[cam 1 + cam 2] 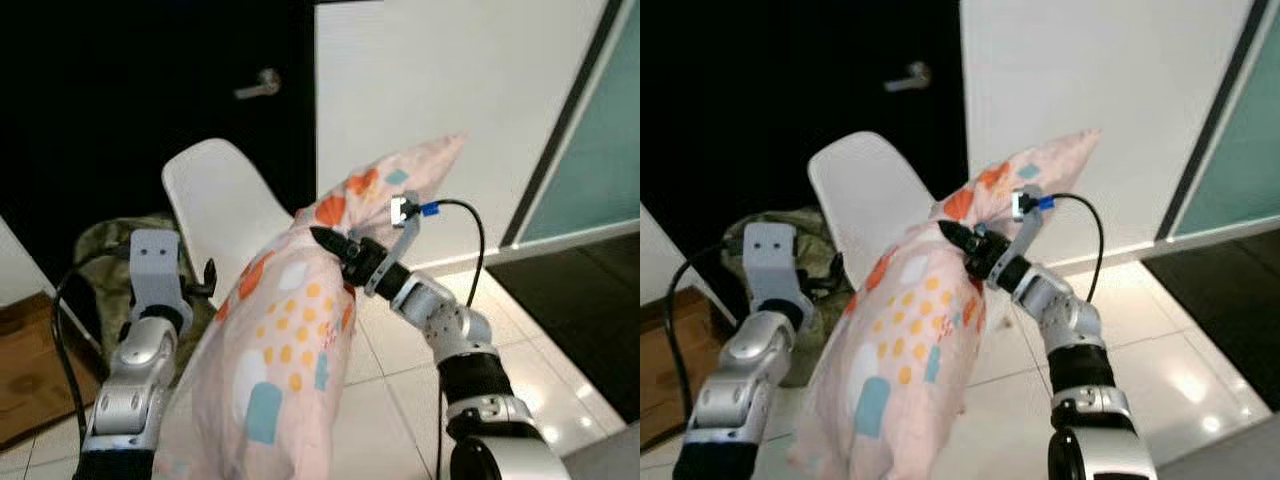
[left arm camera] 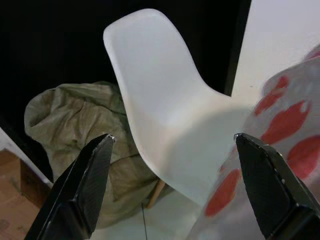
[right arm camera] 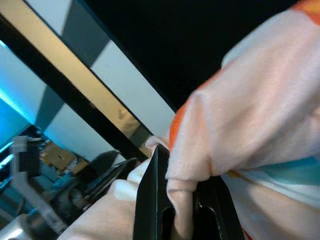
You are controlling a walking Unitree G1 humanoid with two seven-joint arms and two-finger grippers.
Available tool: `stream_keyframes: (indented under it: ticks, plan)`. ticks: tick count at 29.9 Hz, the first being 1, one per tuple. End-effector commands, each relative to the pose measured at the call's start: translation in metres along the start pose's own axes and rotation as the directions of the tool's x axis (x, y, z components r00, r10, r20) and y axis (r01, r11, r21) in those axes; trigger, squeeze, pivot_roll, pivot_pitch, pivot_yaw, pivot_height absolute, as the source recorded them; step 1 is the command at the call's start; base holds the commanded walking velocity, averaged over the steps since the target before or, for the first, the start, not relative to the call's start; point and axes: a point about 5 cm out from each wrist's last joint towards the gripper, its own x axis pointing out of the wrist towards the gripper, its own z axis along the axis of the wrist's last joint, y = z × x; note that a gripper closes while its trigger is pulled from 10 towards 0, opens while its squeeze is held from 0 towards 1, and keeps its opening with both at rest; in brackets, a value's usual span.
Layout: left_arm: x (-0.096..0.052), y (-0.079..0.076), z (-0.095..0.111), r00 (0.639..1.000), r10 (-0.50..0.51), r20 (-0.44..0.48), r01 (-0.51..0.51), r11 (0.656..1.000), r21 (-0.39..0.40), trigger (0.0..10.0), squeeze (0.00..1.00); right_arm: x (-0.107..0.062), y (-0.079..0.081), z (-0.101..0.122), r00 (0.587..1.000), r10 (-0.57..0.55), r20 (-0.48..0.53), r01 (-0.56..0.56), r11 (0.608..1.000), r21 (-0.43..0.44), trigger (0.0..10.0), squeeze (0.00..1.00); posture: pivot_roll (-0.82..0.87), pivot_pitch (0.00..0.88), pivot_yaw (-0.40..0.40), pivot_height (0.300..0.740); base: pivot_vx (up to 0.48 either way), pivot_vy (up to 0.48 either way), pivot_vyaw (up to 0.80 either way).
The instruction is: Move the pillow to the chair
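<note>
At frame centre, the right gripper (image 1: 330,243) pinched the soft, light pillow (image 1: 290,330) by a fabric fold; the left gripper (image 2: 175,150) gaped toward the white chair (image 2: 165,105).

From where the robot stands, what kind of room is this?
Probably a hallway or entry corner of a home: a dark door with a lever handle, glossy white floor tiles, a white shell chair and an olive cloth bundle beside it.
</note>
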Motion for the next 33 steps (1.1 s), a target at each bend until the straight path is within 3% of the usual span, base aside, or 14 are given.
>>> stream_keyframes:
  ticks: [1, 33]
  plan:
    - [-0.0011, -0.0031, -0.001, 1.0, -0.017, -0.011, 0.017, 1.0, -0.001, 10.0, 0.0, 0.004, 0.0072, 0.0195, 0.996, 0.041, 0.078, -0.038, 0.998, -0.041, 10.0, 0.0, -0.11, 0.0, -0.022, 0.74, 0.0, 0.0, 0.0]
    - [-0.0005, -0.0115, -0.0068, 0.999, -0.043, -0.034, 0.042, 0.999, -0.012, 10.0, 0.0, 0.002, 0.0048, 0.0256, 0.996, 0.014, 0.088, -0.011, 0.999, -0.042, 10.0, 0.0, -0.14, 0.0, -0.026, 0.74, 0.367, 0.0, 0.0]
